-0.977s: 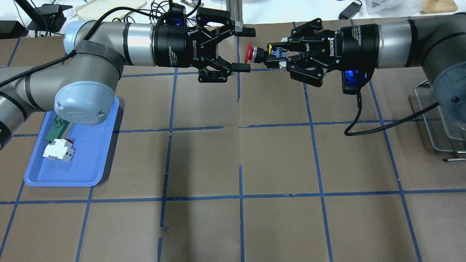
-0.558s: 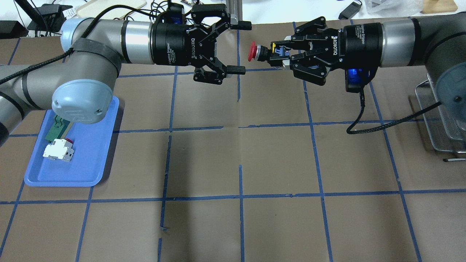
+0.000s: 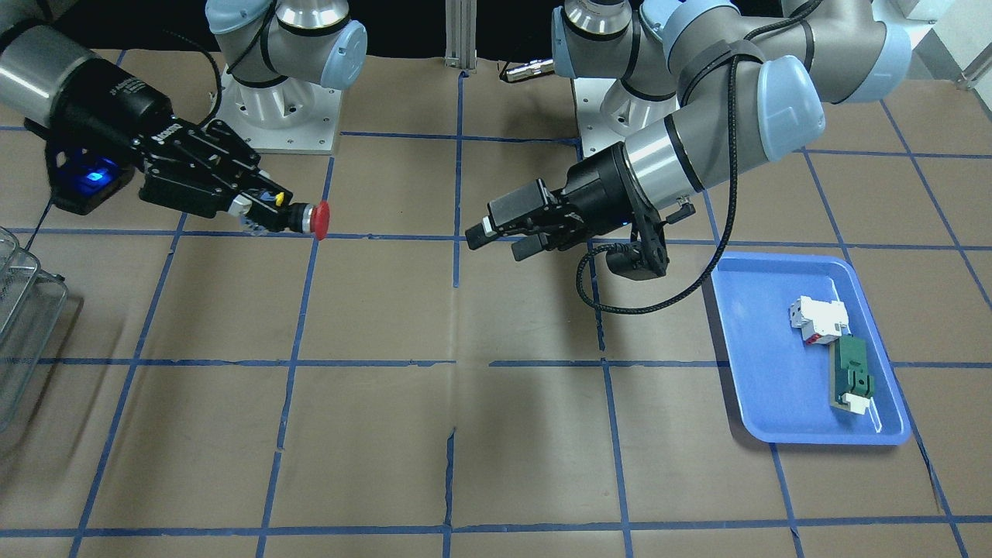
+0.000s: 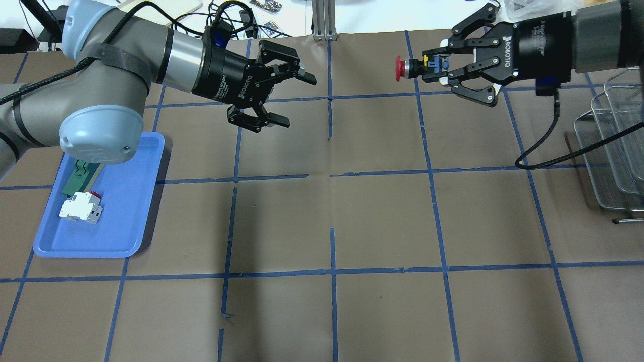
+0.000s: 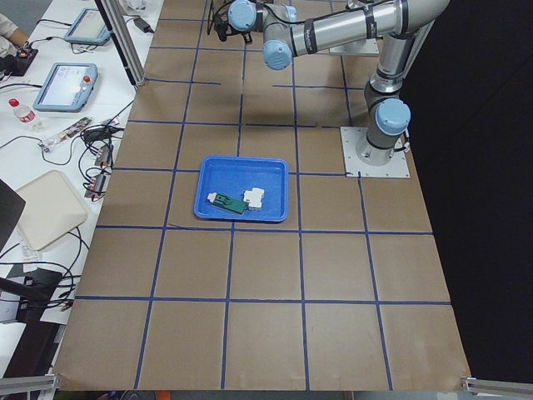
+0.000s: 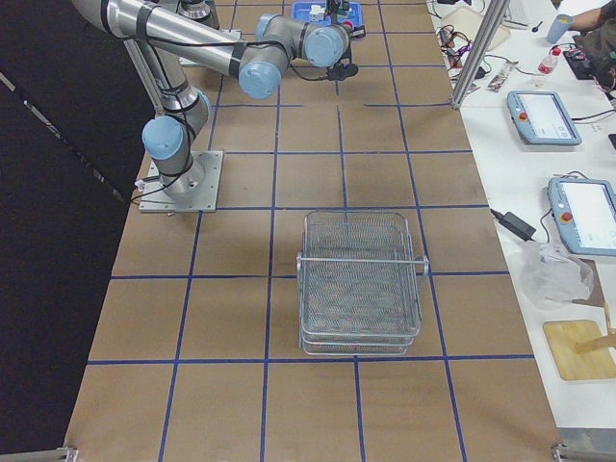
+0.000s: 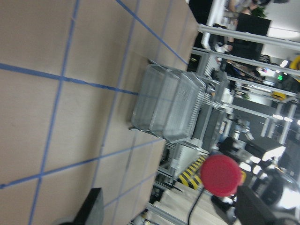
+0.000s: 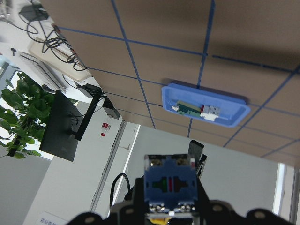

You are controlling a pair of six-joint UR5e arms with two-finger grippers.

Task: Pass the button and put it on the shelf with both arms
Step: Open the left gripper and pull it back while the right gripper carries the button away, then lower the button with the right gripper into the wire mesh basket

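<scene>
**Button** (image 4: 405,68): gripped by its bluish base and black body between the fingers of the right end effector (image 4: 433,67), lying horizontally clear of the desk (image 4: 382,221). The red cap points toward the opposite arm. In the right wrist view the blue base (image 8: 169,183) sits centred between the fingers; in the left wrist view the red cap (image 7: 220,175) faces the camera.

**Right end effector**: closed narrowly on the button, over the far part of the desk on the robot's right side.

**Left end effector** (image 4: 296,100): fingers spread wide, holding nothing, well apart from the button and angled toward it across the desk's centre line. The front-facing view shows it (image 3: 496,240) in the air, level with the button (image 3: 308,218).

**Shelf** (image 6: 361,279): a tiered wire-mesh rack standing on the desk at the robot's right end, beyond the right arm; only its edge (image 4: 611,151) enters the overhead view.

**Blue tray** (image 4: 126,221): on the desk at the robot's left, partly under the left arm's elbow. It contains a white-and-red block (image 4: 80,207) and, just beside it, a green flat part (image 4: 79,173).
</scene>
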